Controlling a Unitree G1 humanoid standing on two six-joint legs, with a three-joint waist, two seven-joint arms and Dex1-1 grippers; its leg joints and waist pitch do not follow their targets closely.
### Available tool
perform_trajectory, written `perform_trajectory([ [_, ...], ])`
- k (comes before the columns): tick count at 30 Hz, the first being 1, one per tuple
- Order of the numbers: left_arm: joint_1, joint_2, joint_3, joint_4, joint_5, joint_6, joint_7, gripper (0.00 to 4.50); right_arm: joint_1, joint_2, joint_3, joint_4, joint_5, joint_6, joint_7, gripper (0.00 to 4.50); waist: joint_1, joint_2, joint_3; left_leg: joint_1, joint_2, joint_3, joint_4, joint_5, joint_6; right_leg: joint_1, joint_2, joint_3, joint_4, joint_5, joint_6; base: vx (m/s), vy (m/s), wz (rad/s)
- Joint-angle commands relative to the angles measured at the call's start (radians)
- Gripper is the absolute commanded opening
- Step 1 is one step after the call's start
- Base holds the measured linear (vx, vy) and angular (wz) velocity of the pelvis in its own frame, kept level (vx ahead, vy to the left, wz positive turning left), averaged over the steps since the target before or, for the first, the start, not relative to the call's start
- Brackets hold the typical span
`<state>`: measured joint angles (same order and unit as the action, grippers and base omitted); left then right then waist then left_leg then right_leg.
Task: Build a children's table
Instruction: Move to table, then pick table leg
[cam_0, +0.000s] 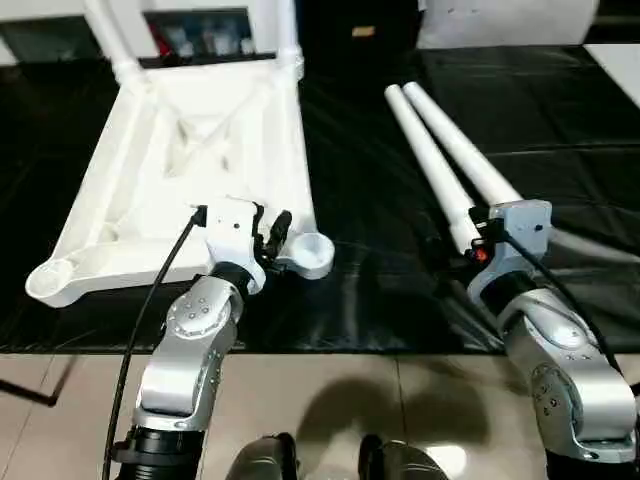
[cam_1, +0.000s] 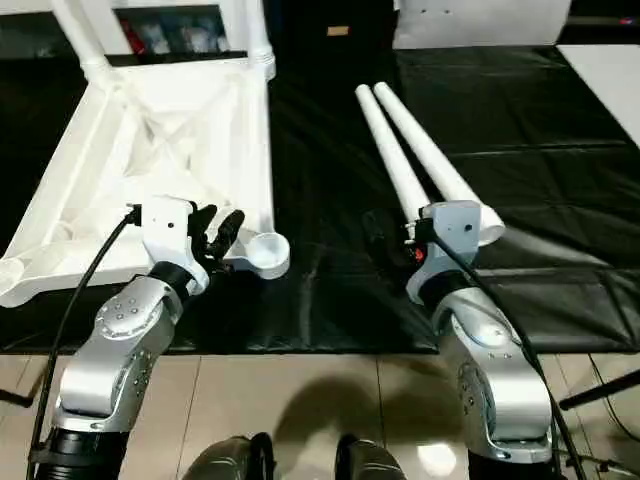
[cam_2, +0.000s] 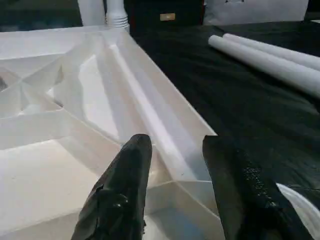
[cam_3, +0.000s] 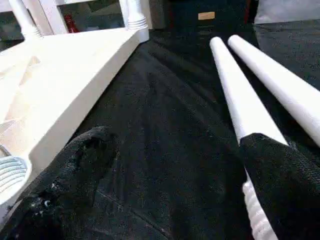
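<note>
Gaping right jaws beside leg (cam_3: 239, 100)

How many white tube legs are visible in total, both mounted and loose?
4. Two long white plastic tube legs lie loose, side by side, on the black-covered worktable: one, the other. Two more stand in the far corner sockets of the upturned white tabletop: one, the other.

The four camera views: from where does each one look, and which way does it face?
Left eye view: from the head, down at the tabletop, two loose legs, both forearms.
Right eye view: same scene, slightly shifted.
Left wrist view: along the left hand over the tabletop's ribs.
Right wrist view: along the open right hand toward the legs.
All share tabletop and legs.
</note>
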<state>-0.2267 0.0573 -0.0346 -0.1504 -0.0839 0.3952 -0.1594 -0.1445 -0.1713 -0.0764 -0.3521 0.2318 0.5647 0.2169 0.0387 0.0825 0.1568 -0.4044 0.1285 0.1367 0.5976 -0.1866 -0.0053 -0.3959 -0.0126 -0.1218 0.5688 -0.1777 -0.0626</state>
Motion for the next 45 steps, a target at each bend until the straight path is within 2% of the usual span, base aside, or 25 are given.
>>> perform_trajectory([
  [1, 0.011, 0.000, 0.008, -0.014, -0.007, 0.002, 0.001, 1.98, 0.007, -0.005, 0.004, -0.021, -0.006, 0.003, -0.003, 4.50, 0.001, -0.008, -0.068, 0.024, 0.114, -0.052, -0.074, -0.218, 0.109, 0.076, -0.168, 0.093, -0.071, -0.281, -0.079, 0.000, 0.000, 0.00],
  [7, 0.011, 0.001, 0.001, -0.010, -0.010, -0.002, -0.003, 1.98, 0.007, -0.009, 0.006, -0.018, -0.007, -0.005, -0.003, 4.50, -0.005, -0.014, -0.035, 0.080, 0.083, -0.031, -0.091, -0.403, 0.053, 0.088, -0.143, 0.076, -0.134, -0.688, 0.032, 0.000, 0.000, 0.00],
  [15, 0.011, 0.002, 0.000, -0.010, -0.012, -0.001, -0.007, 1.98, 0.003, -0.016, 0.012, -0.017, -0.001, 0.019, -0.002, 4.50, -0.006, -0.007, -0.086, 0.087, 0.100, -0.046, -0.080, -0.048, 0.264, 0.110, -0.122, 0.070, -0.048, -0.144, -0.080, 0.078, 0.001, 0.01],
  [16, 0.012, 0.001, -0.001, -0.009, -0.012, -0.002, -0.007, 1.98, 0.002, -0.018, 0.014, -0.015, -0.003, 0.013, -0.001, 4.50, -0.008, 0.018, -0.095, 0.164, 0.139, -0.026, -0.079, -0.061, 0.227, 0.061, -0.098, 0.089, -0.036, -0.174, -0.080, 0.117, -0.006, -0.06],
  [17, 0.012, 0.001, -0.002, -0.009, -0.012, -0.002, -0.008, 1.98, 0.001, -0.019, 0.014, -0.013, -0.005, 0.008, -0.001, 4.50, -0.017, -0.007, -0.084, 0.229, 0.228, -0.070, -0.090, -0.009, 0.202, -0.017, -0.106, 0.081, 0.037, -0.125, -0.077, 0.125, -0.026, -0.28],
  [18, 0.012, 0.001, -0.002, -0.009, -0.012, -0.002, -0.008, 1.98, 0.001, -0.021, 0.015, -0.012, -0.008, 0.007, -0.002, 4.50, -0.020, -0.025, -0.072, 0.233, 0.233, -0.073, -0.082, 0.024, 0.226, -0.050, -0.149, 0.104, 0.070, -0.036, -0.088, 0.125, -0.026, -0.28],
  [19, 0.012, 0.001, -0.002, -0.009, -0.013, -0.002, -0.008, 1.98, 0.001, -0.023, 0.017, -0.011, -0.011, 0.001, 0.001, 4.50, -0.020, -0.050, -0.068, 0.160, 0.157, -0.057, -0.056, 0.010, 0.271, -0.001, -0.169, 0.121, 0.046, 0.059, -0.118, 0.107, -0.044, -0.29],
  [20, 0.012, 0.001, -0.002, -0.009, -0.013, -0.002, -0.008, 1.98, 0.001, -0.025, 0.018, -0.011, -0.013, -0.002, 0.003, 4.50, 0.007, -0.090, -0.102, -0.018, -0.044, 0.021, 0.077, -0.124, 0.263, 0.214, -0.159, 0.233, 0.004, 0.313, -0.136, 0.137, -0.054, 0.02],
  [21, 0.012, 0.001, -0.002, -0.009, -0.013, -0.001, -0.008, 1.98, 0.001, -0.026, 0.019, -0.010, -0.014, -0.005, 0.005, 4.50, 0.017, -0.067, -0.089, -0.073, -0.032, -0.018, 0.116, -0.047, 0.203, 0.234, -0.193, 0.222, 0.029, 0.533, -0.062, 0.137, -0.054, 0.02],
  [22, 0.013, 0.001, -0.003, -0.009, -0.013, -0.002, -0.008, 1.98, 0.001, -0.026, 0.020, -0.010, -0.014, -0.007, 0.006, 4.50, 0.020, -0.063, -0.092, -0.093, -0.047, -0.020, 0.122, 0.000, 0.152, 0.236, -0.155, 0.180, 0.050, 0.612, 0.016, 0.102, -0.065, -0.01],
  [23, 0.013, 0.001, -0.003, -0.009, -0.013, -0.002, -0.008, 1.98, 0.001, -0.026, 0.020, -0.010, -0.015, -0.007, 0.006, 4.50, 0.027, -0.058, -0.077, -0.070, -0.057, -0.028, 0.097, 0.072, 0.084, 0.185, -0.123, 0.129, 0.020, 0.588, 0.138, 0.000, 0.000, 0.00],
  [25, 0.013, 0.000, -0.004, -0.009, -0.013, -0.002, -0.008, 1.98, 0.002, -0.028, 0.022, -0.010, -0.015, -0.008, 0.009, 4.50, 0.022, 0.000, -0.062, -0.034, -0.002, -0.052, 0.023, 0.088, 0.132, 0.149, -0.123, 0.086, -0.053, 0.164, 0.248, 0.000, 0.000, 0.00],
  [26, 0.013, 0.001, -0.004, -0.009, -0.013, -0.002, -0.009, 1.98, 0.002, -0.028, 0.022, -0.010, -0.015, -0.008, 0.009, 4.50, 0.000, 0.027, -0.058, 0.001, 0.108, -0.122, -0.049, -0.043, 0.213, 0.128, -0.087, 0.059, -0.028, -0.117, 0.268, 0.057, 0.061, -0.09],
  [27, 0.014, 0.000, -0.004, -0.010, -0.013, -0.002, -0.009, 1.98, 0.002, -0.029, 0.023, -0.011, -0.015, -0.008, 0.010, 4.50, -0.050, 0.032, -0.079, 0.131, 0.227, -0.242, -0.082, -0.192, 0.360, 0.027, -0.075, 0.078, 0.136, -0.254, 0.147, 0.057, 0.061, -0.09],
  [29, 0.014, 0.000, -0.004, -0.009, -0.013, -0.003, -0.009, 1.98, 0.001, -0.032, 0.026, -0.010, -0.014, -0.010, 0.014, 4.50, -0.059, 0.017, -0.072, 0.137, 0.167, -0.208, -0.070, -0.202, 0.404, -0.023, -0.056, 0.101, 0.181, -0.184, 0.072, 0.065, 0.060, 0.04],
  [31, 0.014, 0.001, -0.005, -0.009, -0.013, -0.003, -0.009, 1.98, -0.002, -0.044, 0.035, -0.008, -0.016, 0.000, 0.024, 4.50, -0.064, 0.001, -0.062, 0.103, 0.096, -0.157, -0.081, -0.298, 0.370, -0.010, -0.059, 0.105, 0.136, -0.100, 0.102, 0.029, 0.024, 0.06],
  [32, 0.014, 0.001, -0.005, -0.009, -0.013, -0.003, -0.009, 1.98, -0.002, -0.044, 0.035, -0.008, -0.016, 0.000, 0.024, 4.50, -0.054, -0.029, -0.058, 0.069, 0.036, -0.117, -0.070, -0.380, 0.286, 0.028, -0.092, 0.133, 0.033, -0.091, 0.112, 0.000, 0.000, 0.00],
  [33, 0.015, 0.001, -0.006, -0.009, -0.012, -0.004, -0.009, 1.98, -0.004, -0.052, 0.043, -0.008, -0.016, 0.004, 0.030, 4.50, -0.020, -0.048, -0.060, -0.018, -0.025, -0.052, 0.026, -0.236, 0.209, 0.127, -0.194, 0.202, -0.055, -0.230, 0.058, 0.000, 0.000, 0.00],
  [34, 0.015, 0.001, -0.006, -0.009, -0.012, -0.004, -0.009, 1.98, -0.004, -0.055, 0.046, -0.008, -0.015, 0.007, 0.033, 4.50, 0.005, -0.066, -0.058, -0.062, -0.023, -0.061, 0.067, -0.139, 0.223, 0.159, -0.246, 0.172, -0.078, -0.343, 0.108, 0.007, -0.074, 0.08],
  [36, 0.015, 0.001, -0.008, -0.009, -0.013, -0.005, -0.008, 1.98, -0.004, -0.056, 0.048, -0.008, -0.011, 0.007, 0.037, 4.50, 0.000, -0.039, -0.059, -0.076, 0.002, -0.075, 0.061, -0.047, 0.186, 0.167, -0.269, 0.117, -0.101, -0.512, 0.104, 0.017, -0.044, 0.25],
  [37, 0.016, 0.002, -0.008, -0.009, -0.013, -0.005, -0.009, 1.98, -0.004, -0.053, 0.045, -0.007, -0.011, -0.007, 0.038, 4.50, -0.013, -0.017, -0.056, -0.062, 0.012, -0.074, 0.033, -0.041, 0.168, 0.175, -0.245, 0.066, -0.118, -0.574, 0.049, 0.037, 0.004, 0.48],
  [39, 0.016, 0.004, -0.010, -0.010, -0.013, -0.004, -0.010, 1.98, -0.004, -0.049, 0.039, -0.008, -0.011, -0.007, 0.029, 4.50, -0.069, 0.022, -0.060, 0.082, 0.092, -0.117, -0.066, -0.274, 0.112, 0.092, -0.071, 0.032, -0.024, -0.414, -0.054, 0.035, 0.040, 0.48],
  [41, 0.017, 0.004, -0.010, -0.011, -0.013, -0.004, -0.011, 1.98, -0.003, -0.051, 0.041, -0.009, -0.012, -0.006, 0.029, 4.50, -0.087, 0.040, -0.087, 0.165, 0.130, -0.181, -0.080, -0.260, 0.205, 0.025, -0.046, 0.042, 0.080, -0.220, -0.029, 0.060, 0.056, 0.13],
  [44, 0.017, 0.005, -0.014, -0.011, -0.012, -0.004, -0.014, 1.98, -0.002, -0.057, 0.045, -0.010, -0.011, -0.008, 0.029, 4.50, -0.078, 0.009, -0.091, 0.168, 0.160, -0.192, -0.061, -0.043, 0.406, -0.036, -0.082, 0.092, 0.131, -0.128, 0.093, 0.053, 0.033, 0.06],
  [45, 0.019, 0.007, -0.021, -0.010, -0.010, -0.005, -0.016, 1.98, -0.004, -0.062, 0.046, -0.007, -0.013, -0.007, 0.027, 4.50, -0.062, -0.039, -0.077, 0.088, 0.084, -0.117, -0.055, -0.161, 0.351, 0.010, -0.129, 0.146, 0.028, -0.050, 0.093, 0.000, 0.000, 0.00],
])
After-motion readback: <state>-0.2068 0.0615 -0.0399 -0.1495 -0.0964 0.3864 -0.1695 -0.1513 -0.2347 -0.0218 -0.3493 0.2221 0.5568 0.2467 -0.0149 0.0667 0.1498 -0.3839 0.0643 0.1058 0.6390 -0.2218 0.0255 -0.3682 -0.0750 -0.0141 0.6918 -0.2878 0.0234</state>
